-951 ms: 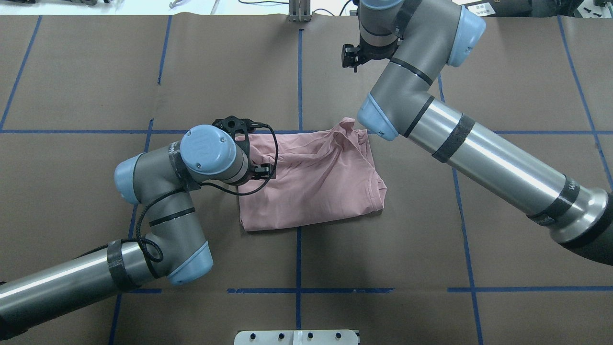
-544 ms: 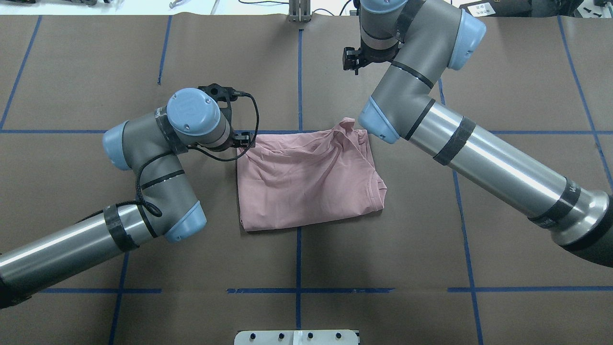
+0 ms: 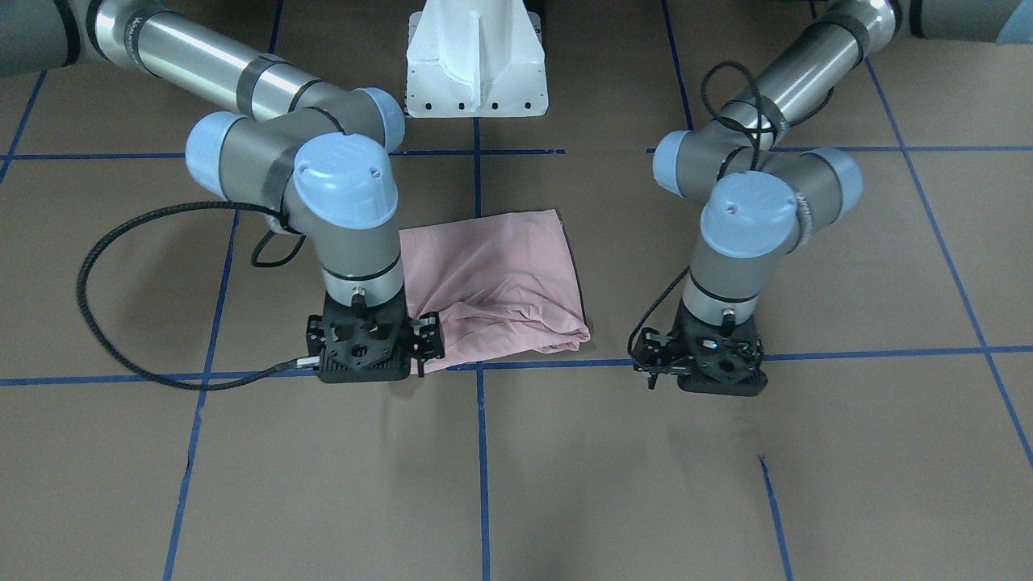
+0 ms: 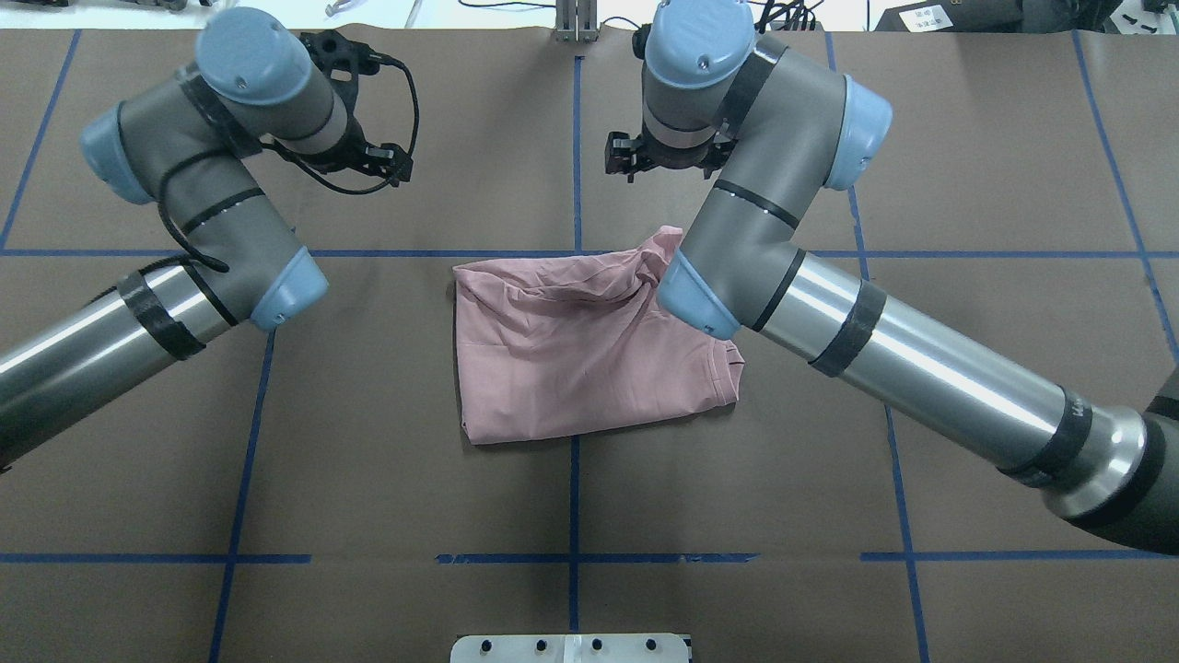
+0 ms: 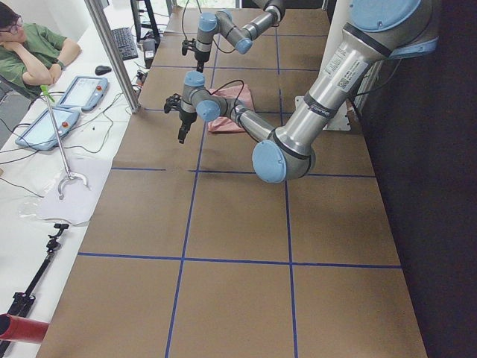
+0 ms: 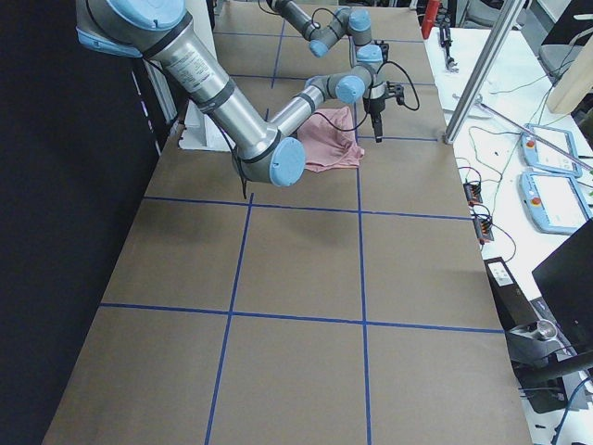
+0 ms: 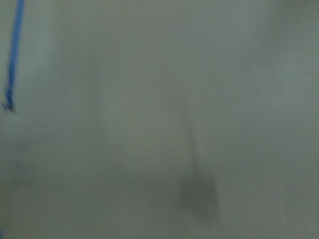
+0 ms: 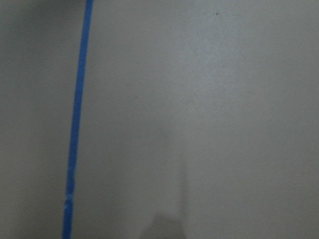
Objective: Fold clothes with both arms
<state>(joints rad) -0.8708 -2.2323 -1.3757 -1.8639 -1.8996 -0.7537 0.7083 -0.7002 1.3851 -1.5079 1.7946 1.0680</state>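
Lying folded, rumpled | T-shirt (image 4: 589,359) | on brown table (image 4: 368,460)

I see a brown table (image 4: 387,479) gridded with blue tape (image 4: 573,497); beyond its far edge, a white bench (image 5: 30,194) holds tablets (image 5: 82,91) and a keyboard (image 5: 124,42).

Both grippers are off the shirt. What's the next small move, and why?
Probably lower the right gripper onto the shirt's bunched far corner to regrasp and flatten it. The shirt lies folded, but that corner is humped and wrinkled, while the near edge lies flat. Both grippers hang past the far edge, the left gripper farther off, and neither touches cloth.
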